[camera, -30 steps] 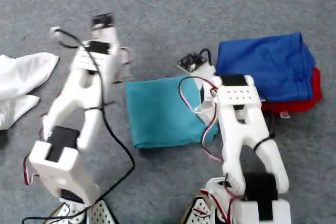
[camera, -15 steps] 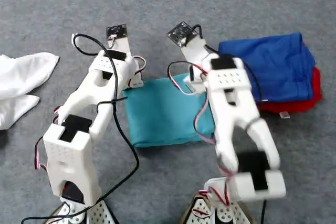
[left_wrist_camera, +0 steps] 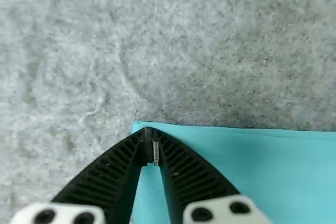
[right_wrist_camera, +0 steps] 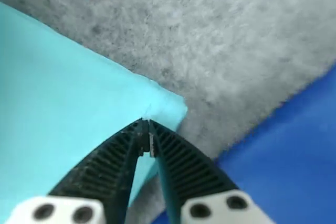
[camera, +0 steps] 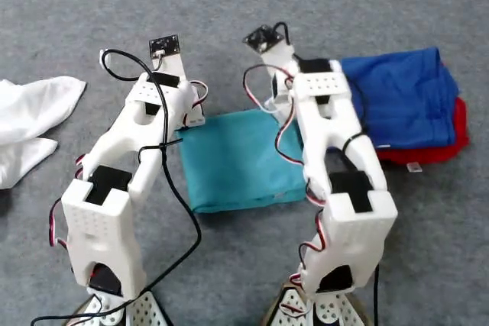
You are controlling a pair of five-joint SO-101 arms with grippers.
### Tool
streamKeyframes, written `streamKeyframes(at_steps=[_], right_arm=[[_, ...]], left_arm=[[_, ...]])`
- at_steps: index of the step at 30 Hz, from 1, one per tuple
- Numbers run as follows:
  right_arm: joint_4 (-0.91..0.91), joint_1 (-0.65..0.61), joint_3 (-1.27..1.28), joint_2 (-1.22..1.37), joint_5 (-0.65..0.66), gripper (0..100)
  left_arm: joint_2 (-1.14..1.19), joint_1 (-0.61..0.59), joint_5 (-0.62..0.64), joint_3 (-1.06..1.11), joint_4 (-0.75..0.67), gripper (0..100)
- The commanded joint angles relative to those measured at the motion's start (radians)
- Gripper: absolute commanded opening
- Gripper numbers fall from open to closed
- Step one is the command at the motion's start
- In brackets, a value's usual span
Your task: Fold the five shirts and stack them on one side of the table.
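A folded teal shirt [camera: 237, 162] lies flat mid-table between the two arms. My left gripper [camera: 189, 121] is at its far left corner. In the left wrist view the left gripper [left_wrist_camera: 149, 139] is shut with its tips pinched on that corner of the teal shirt [left_wrist_camera: 252, 171]. My right gripper [camera: 281, 108] is at the far right corner. In the right wrist view the right gripper [right_wrist_camera: 146, 127] is shut and empty, just above the teal shirt [right_wrist_camera: 52, 87]. A folded blue shirt [camera: 397, 93] lies on a red shirt [camera: 451, 143] at the right.
A crumpled white shirt [camera: 30, 116] lies at the left edge of the grey carpeted table [camera: 229, 28]. The blue shirt [right_wrist_camera: 283, 145] sits close beside the right gripper. Both arm bases stand at the near edge.
The left arm lowered onto the teal shirt's far left corner. The right arm stretched forward and shifted to the far right corner. Only the left gripper now sits down on the cloth.
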Motion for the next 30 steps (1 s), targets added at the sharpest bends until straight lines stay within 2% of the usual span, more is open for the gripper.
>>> streamKeyframes(at_steps=[1, 3, 5, 8, 13, 18, 20, 25, 30], right_arm=[[0.107, -0.024, -0.062, -0.168, -0.009, 0.2], [0.203, -0.047, -0.042, -0.243, -0.020, 0.2], [0.272, -0.064, 0.016, -0.323, -0.086, 0.2], [0.285, -0.085, 0.197, -0.470, -0.141, 0.2], [0.074, -0.105, 0.582, -0.668, -0.094, 0.2], [-0.170, -0.042, 0.872, -0.674, -0.064, 0.3], [-0.229, -0.004, 0.914, -0.645, -0.064, 0.3], [-0.230, 0.044, 0.909, -0.561, -0.051, 0.3], [-0.138, -0.010, 0.835, -0.676, -0.051, 0.3]], left_arm=[[-0.013, -0.021, -0.003, -0.035, -0.014, 2], [-0.013, -0.023, -0.003, -0.034, -0.008, 2], [-0.013, -0.021, -0.003, -0.029, -0.006, 2], [-0.013, -0.021, -0.003, -0.026, -0.006, 2], [-0.013, -0.021, -0.003, -0.026, -0.006, 2], [-0.013, -0.023, -0.003, -0.026, -0.006, 2], [-0.013, -0.032, -0.003, -0.026, -0.006, 2], [-0.013, -0.072, -0.003, -0.032, -0.012, 2], [-0.013, -0.063, -0.003, -0.034, -0.012, 2]])
